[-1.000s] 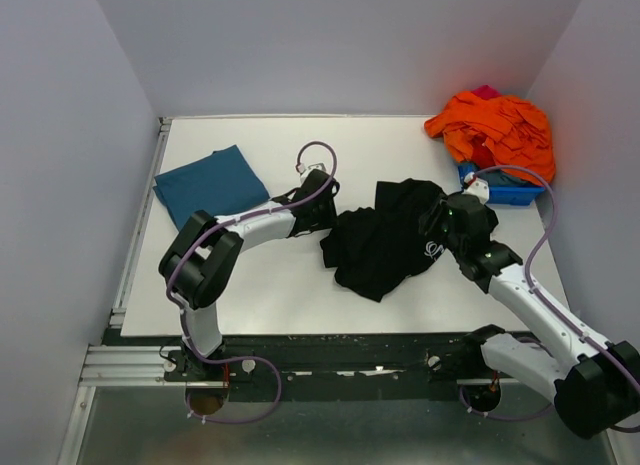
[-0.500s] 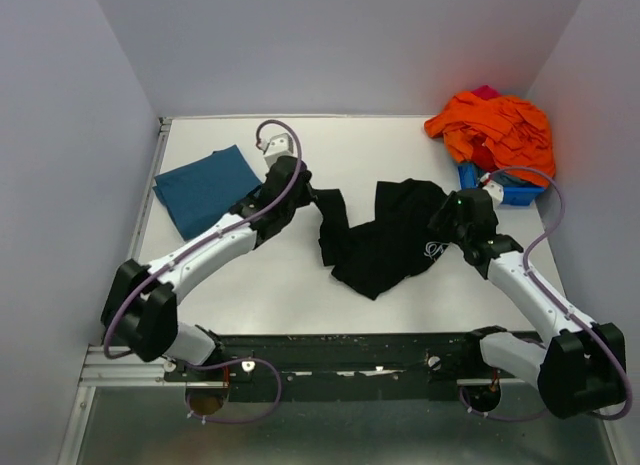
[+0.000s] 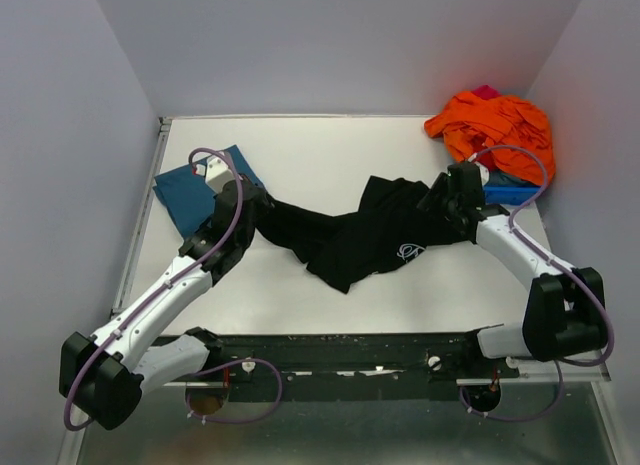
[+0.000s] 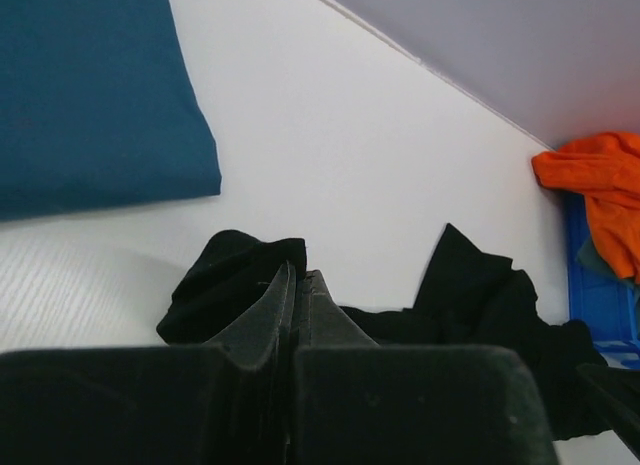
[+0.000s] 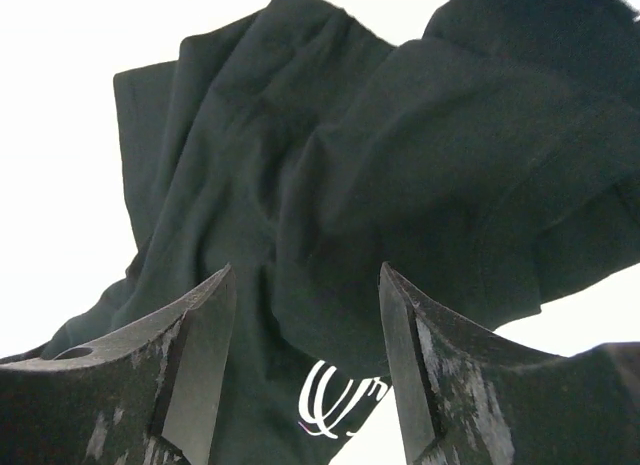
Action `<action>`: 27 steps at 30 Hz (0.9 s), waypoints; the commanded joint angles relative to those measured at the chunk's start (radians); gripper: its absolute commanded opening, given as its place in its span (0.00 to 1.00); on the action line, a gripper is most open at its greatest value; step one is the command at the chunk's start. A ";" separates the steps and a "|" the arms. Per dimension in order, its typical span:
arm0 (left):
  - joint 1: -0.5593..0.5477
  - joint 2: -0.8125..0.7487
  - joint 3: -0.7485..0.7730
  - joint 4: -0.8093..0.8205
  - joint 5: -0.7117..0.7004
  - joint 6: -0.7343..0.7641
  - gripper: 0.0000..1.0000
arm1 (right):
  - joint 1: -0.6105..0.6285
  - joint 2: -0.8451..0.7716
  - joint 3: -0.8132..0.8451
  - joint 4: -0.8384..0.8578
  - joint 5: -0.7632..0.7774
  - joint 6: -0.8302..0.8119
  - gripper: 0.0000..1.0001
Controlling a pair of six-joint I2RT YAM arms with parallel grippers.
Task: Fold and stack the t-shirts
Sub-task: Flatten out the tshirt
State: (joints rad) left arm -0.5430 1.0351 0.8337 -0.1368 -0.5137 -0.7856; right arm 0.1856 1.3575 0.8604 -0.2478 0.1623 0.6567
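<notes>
The black t-shirt lies stretched across the table's middle, with a small white script print facing up. My left gripper is shut on its left end, which bunches at the fingertips in the left wrist view. The folded teal-blue t-shirt lies flat at the far left, partly under my left arm, and it also shows in the left wrist view. My right gripper is open just above the shirt's right part. In the right wrist view the gripper has black cloth below its spread jaws.
A heap of orange cloth sits over a small blue bin at the back right corner, close to my right wrist. Grey walls enclose the table on three sides. A metal rail runs along the left edge.
My left gripper has swung left and up, dragging the black shirt's end toward the teal shirt and stretching it out. My right gripper has shifted slightly back.
</notes>
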 commanded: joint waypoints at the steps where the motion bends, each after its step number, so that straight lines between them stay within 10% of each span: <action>1: 0.005 -0.018 -0.034 0.019 -0.019 -0.018 0.00 | -0.006 0.072 0.011 0.004 -0.082 0.038 0.66; 6: 0.005 -0.010 -0.036 0.016 -0.016 -0.004 0.00 | -0.005 0.117 -0.032 0.054 -0.156 0.063 0.62; 14: 0.008 0.017 -0.018 0.009 -0.046 0.005 0.00 | -0.005 0.036 -0.024 -0.001 -0.090 0.047 0.03; 27: 0.164 0.213 0.349 -0.111 0.012 0.020 0.00 | -0.049 -0.273 0.271 -0.234 0.025 -0.046 0.01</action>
State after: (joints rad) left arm -0.4282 1.2152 1.0058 -0.1833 -0.5148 -0.7849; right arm 0.1688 1.1648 1.0164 -0.3878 0.1303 0.6430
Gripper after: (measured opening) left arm 0.024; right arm 0.011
